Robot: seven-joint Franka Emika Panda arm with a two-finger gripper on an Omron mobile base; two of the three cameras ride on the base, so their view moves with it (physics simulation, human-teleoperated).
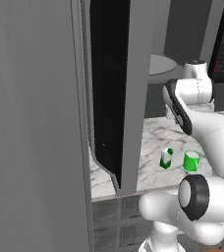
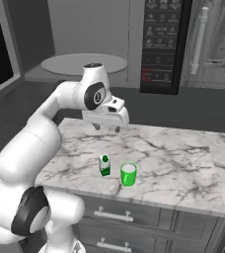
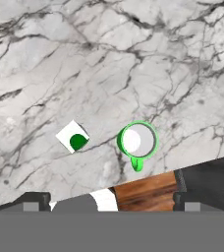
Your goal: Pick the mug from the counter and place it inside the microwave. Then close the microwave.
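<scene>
Gripper (image 2: 107, 128) wide open, holding nothing, mid-frame over the counter (image 2: 183, 163); mug (image 2: 128, 174) upright lower centre near the counter's front edge, just beside small green-and-white carton (image 2: 104, 165), microwave (image 2: 85, 64) door open.

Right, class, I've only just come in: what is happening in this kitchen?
A white robot arm holds its open claw above the marble counter, empty. The green mug stands upright near the counter's front edge beside a small green-and-white carton, not yet picked up. The microwave stands open behind, its door swung wide.
</scene>
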